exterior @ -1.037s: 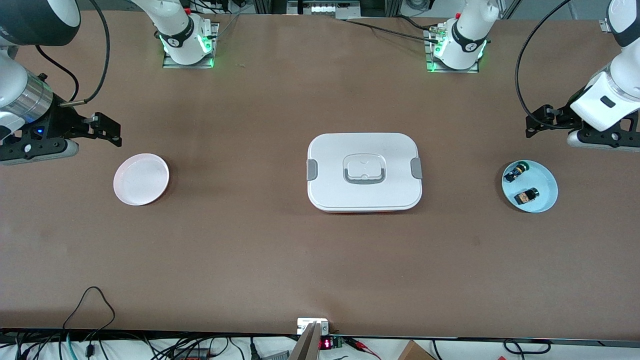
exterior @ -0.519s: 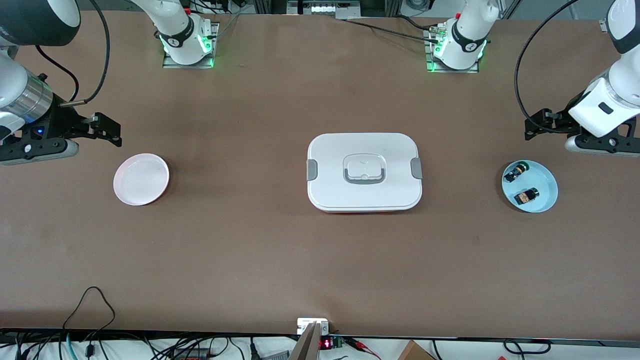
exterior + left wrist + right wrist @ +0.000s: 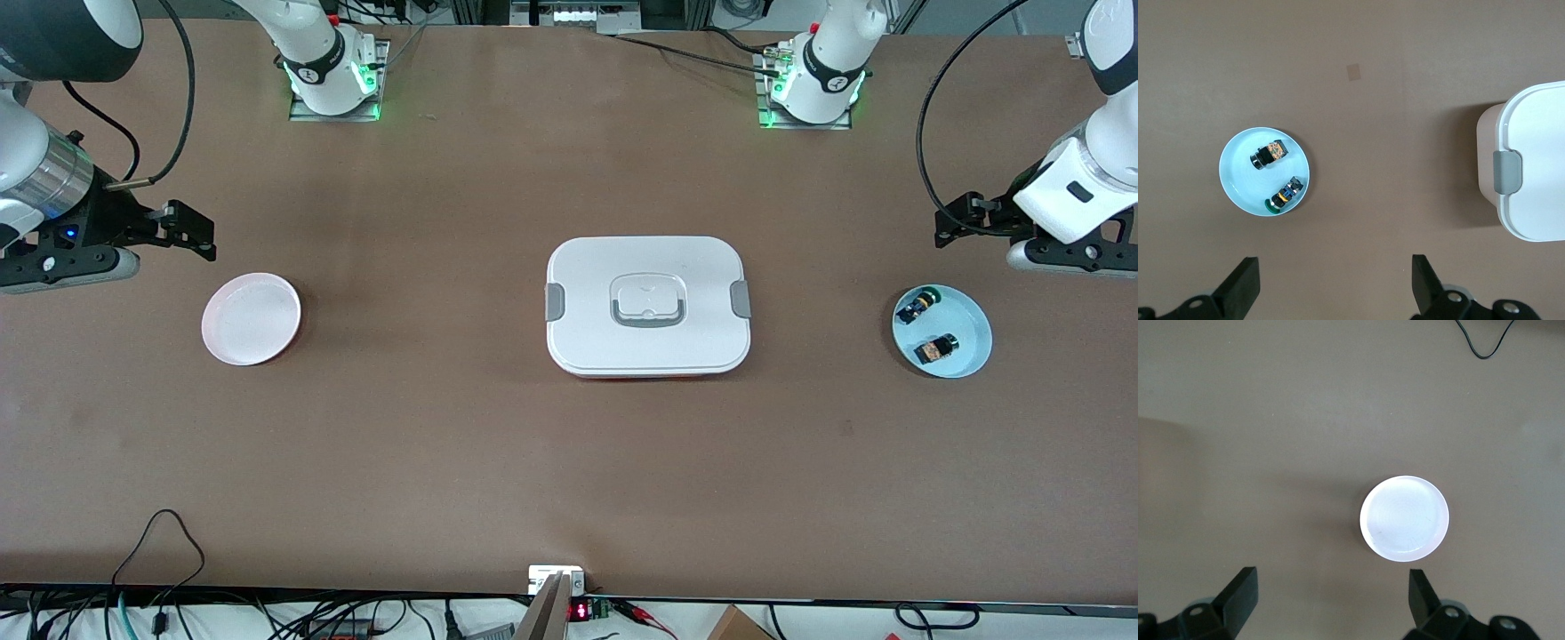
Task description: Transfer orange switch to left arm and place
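- Left hand (image 3: 956,227) spread, up over bench just beside blue plate (image 3: 969,356).
- Orange switch (image 3: 935,348) lies on that plate; descend straight, pinch its body.
- Right hand (image 3: 191,236) spread, waiting beside pink plate (image 3: 251,318).
- Pass above box (image 3: 647,304).

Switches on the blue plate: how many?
2, both on the blue plate: the orange switch nearer the front camera, the blue and yellow-green switch farther. None seem hidden.

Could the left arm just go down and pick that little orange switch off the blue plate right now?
Probably yes. The left gripper is open, up in the air close by the blue plate, and nothing covers the orange switch; only the other small switch lies beside it.
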You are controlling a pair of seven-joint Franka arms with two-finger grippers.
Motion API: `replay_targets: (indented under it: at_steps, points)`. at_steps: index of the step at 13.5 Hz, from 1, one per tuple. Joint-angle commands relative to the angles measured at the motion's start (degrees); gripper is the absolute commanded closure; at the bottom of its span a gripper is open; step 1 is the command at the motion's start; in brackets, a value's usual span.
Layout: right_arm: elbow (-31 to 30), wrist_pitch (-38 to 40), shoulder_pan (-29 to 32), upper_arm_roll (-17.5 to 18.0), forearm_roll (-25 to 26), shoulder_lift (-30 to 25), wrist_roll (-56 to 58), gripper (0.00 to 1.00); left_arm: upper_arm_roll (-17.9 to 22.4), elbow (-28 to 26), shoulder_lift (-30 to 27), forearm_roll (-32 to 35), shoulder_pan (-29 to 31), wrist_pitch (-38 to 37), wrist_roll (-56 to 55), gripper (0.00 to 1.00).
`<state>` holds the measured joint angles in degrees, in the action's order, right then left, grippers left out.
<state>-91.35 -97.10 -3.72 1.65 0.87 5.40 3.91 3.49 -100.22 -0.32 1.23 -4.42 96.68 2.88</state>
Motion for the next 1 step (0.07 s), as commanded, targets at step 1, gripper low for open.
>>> replay_targets:
  at_steps: [1]
  points:
    - [0.9,0.2,0.3,0.1,0.2,0.3,-0.2,0.00,0.4,1.8,0.8,-0.3,-0.2,-1.5,0.0,0.00]
